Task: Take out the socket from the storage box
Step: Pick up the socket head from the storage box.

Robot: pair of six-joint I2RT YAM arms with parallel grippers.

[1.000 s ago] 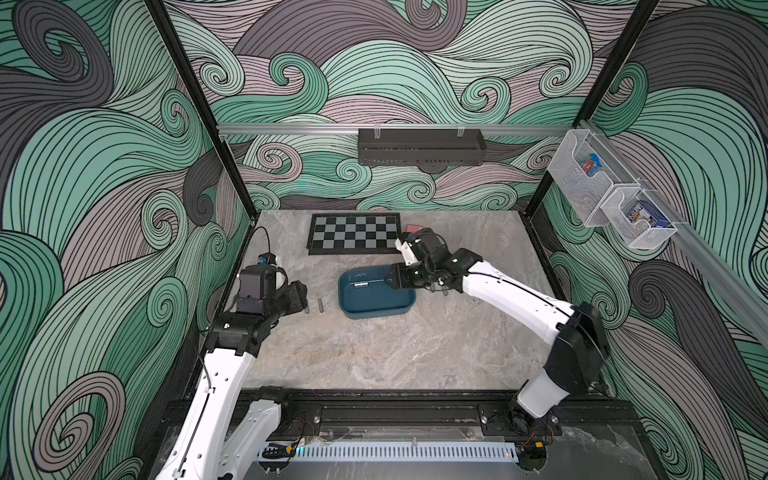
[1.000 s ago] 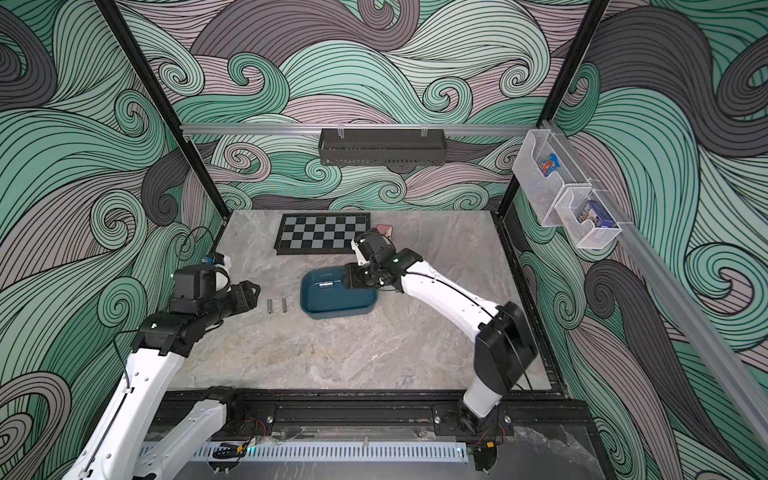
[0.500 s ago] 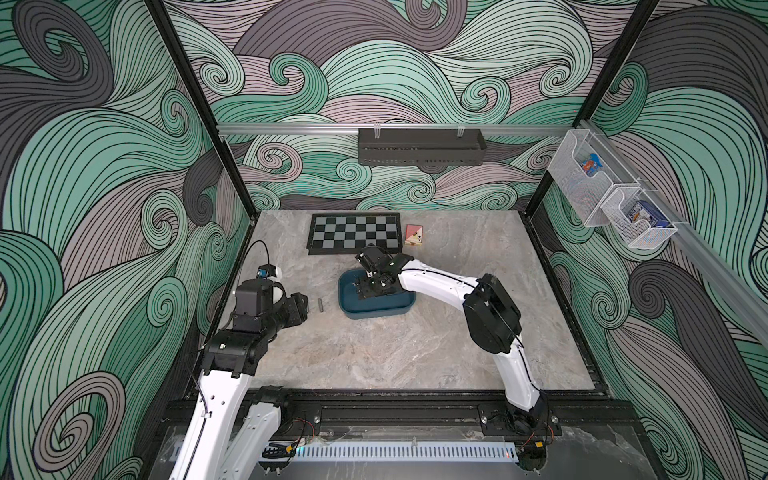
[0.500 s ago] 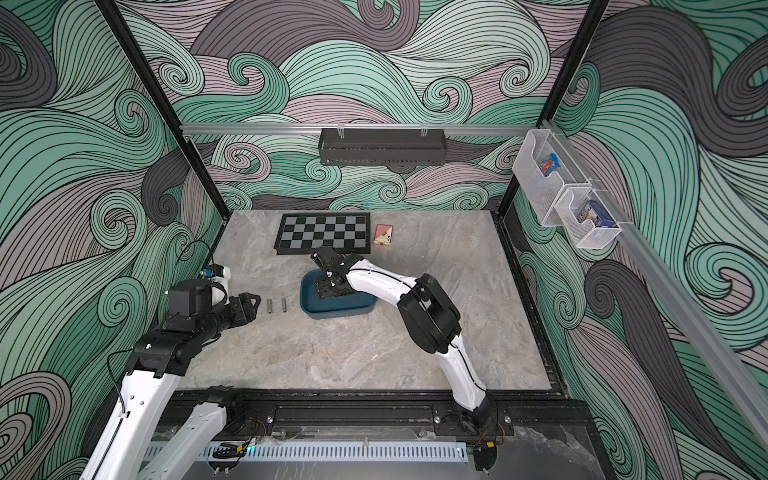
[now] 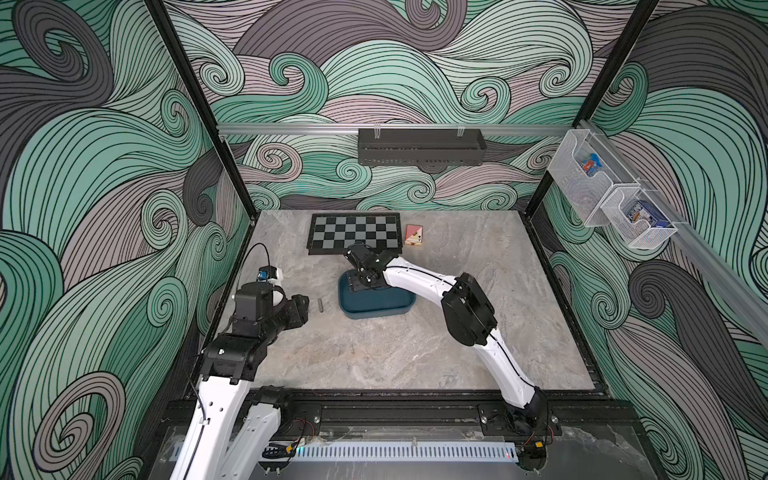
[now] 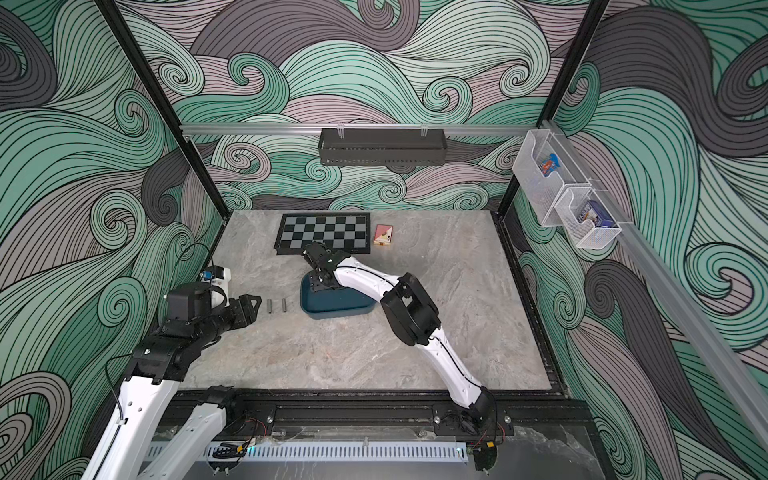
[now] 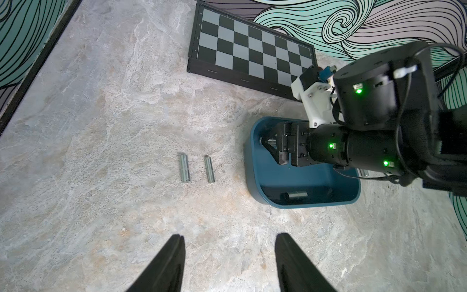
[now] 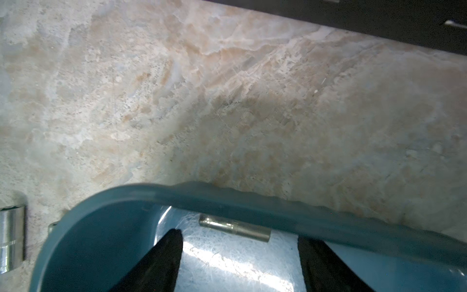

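Socket [image 8: 235, 229], right wrist: flat on box [image 8: 252, 204] floor, at 12 o'clock off right jaws, just ahead, seemingly against wall under rim. Right jaws spread, pinching nothing. Long axis runs across the gap, side to side, so closing now would likely land on its ends; a wrist turn looks needed. Wall leaves little room beyond; floor between jaws otherwise bare.

Left wrist: left jaws spread, empty, over bare bench [image 7: 101, 126]. Two loose sockets [image 7: 209, 170] lie between them and box, apart from it. Inside, another socket [image 7: 294, 195] sits along opposite wall.

Both top views: right arm [image 5: 415, 276] dips into box's 10 o'clock corner, hiding socket. Left jaws at box's 9 o'clock, well apart; right arm nearer. At 12, chessboard [image 5: 353, 232] near, not touching.
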